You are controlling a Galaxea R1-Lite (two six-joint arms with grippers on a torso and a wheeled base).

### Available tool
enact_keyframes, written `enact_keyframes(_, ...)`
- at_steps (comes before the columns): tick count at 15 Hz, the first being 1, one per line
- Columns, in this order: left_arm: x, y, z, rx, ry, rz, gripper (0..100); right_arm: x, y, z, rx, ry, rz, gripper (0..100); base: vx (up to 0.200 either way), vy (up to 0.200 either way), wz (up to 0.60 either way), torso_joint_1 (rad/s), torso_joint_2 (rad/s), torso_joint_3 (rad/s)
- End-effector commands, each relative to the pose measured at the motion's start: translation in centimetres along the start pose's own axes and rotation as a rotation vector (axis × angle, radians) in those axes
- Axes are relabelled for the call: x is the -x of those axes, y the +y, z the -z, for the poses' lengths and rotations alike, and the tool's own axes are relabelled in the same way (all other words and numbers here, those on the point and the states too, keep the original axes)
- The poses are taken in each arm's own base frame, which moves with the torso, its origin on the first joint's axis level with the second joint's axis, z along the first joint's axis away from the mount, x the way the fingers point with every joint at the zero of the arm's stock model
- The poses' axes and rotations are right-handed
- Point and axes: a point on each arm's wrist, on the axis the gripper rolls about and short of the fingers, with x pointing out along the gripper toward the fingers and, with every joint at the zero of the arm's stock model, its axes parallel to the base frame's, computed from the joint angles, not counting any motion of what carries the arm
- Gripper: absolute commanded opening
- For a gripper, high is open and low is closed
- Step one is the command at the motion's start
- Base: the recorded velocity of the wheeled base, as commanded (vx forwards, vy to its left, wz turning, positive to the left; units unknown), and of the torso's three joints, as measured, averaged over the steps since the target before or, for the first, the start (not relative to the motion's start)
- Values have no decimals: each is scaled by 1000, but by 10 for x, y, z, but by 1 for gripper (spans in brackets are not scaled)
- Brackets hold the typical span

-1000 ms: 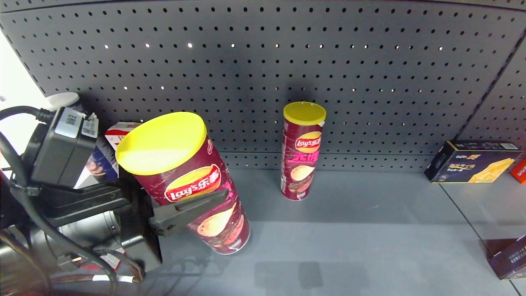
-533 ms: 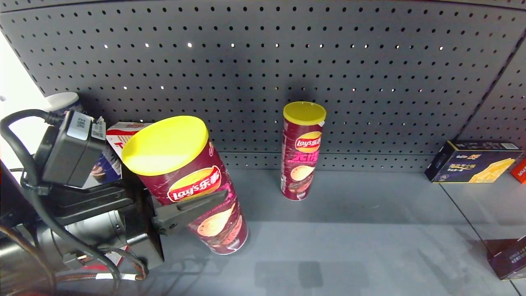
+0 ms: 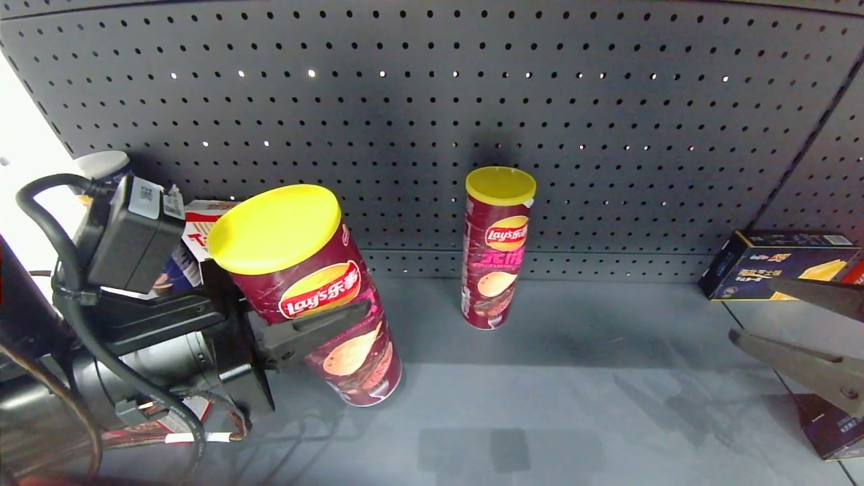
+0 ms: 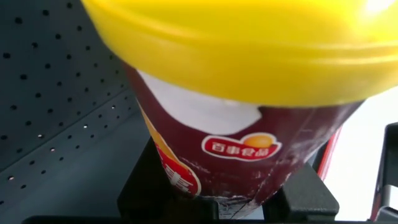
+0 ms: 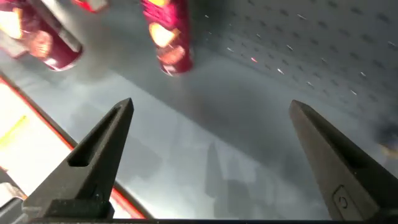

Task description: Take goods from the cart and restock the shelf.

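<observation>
Crisp canister leans clenched between my left gripper's fingers, its base below them, still above the shelf floor, ready, I reckon, for standing beside the twin canister beyond the fingertips; right gripper gapes empty.

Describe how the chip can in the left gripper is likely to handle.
The chip can seems a stiff tube: the fingers of the left gripper pinch it without visible denting. Tall, narrow and tilted, it would probably topple if released. Its round body would likely roll across the shelf.
</observation>
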Motion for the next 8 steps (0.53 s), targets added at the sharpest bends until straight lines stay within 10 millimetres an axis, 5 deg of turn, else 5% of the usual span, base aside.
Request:
enact_keyframes(1, -1, 2, -1, 0, -1, -7, 0, -30, -7, 0, -10, 22, -77, 100, 0, 0, 0, 0, 0, 0)
enact_keyframes(8, -1, 2, 1, 3, 7, -28, 0, -102, -26, -9, 26, -21, -234, 100, 0, 0, 0, 0, 0, 0)
